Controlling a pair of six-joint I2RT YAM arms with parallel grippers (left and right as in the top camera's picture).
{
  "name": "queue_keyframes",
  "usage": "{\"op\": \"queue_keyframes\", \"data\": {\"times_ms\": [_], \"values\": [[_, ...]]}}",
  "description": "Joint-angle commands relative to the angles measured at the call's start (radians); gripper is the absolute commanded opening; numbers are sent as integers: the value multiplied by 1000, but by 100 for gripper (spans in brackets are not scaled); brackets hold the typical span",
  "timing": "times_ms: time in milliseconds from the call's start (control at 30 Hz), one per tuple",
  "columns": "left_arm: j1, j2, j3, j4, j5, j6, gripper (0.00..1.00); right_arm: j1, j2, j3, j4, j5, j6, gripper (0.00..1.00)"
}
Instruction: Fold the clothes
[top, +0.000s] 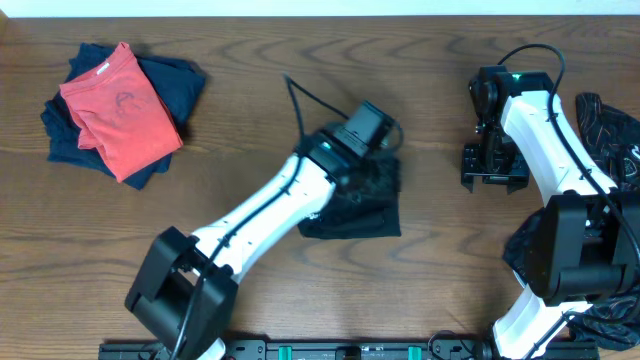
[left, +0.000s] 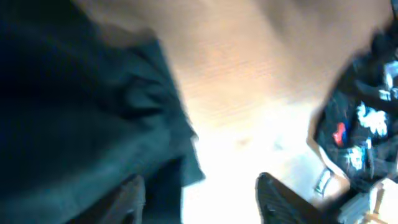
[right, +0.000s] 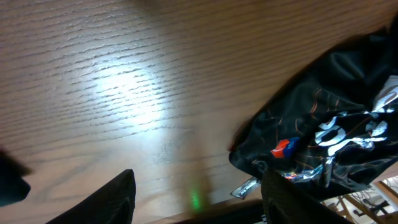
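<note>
Wood-grained brown tabletop (top: 250, 60) fills the overhead view. At its centre a black garment (top: 352, 208) is seen lying bunched in a rough square, its upper part covered by the left arm (top: 270, 205), which reaches in from the lower left. In the blurred left wrist view the left gripper (left: 202, 199) is shown with its jaws spread. Dark fabric lies along the lower-left finger, bare table shows between the two, and nothing is pinched. Toward the upper right the right gripper (right: 199, 199) is held over bare wood, jaws likewise spread and holding nothing. Dark printed garments (top: 612, 130) are heaped at the right edge, just beside the right arm (top: 545, 130). In the upper left, well apart from both arms, a red shirt (top: 120, 108) is laid on a folded navy pile (top: 185, 85).
</note>
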Motion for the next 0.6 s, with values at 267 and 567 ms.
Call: {"op": "queue_keyframes", "data": {"times_ms": [267,567], "values": [[175,-196,19,-163,-103,142,70,37,-26,0,153,-445,-236,63],[545,-274,5,-279,-103,134,72,247,-24,0,431,-718,-324,73]]}}
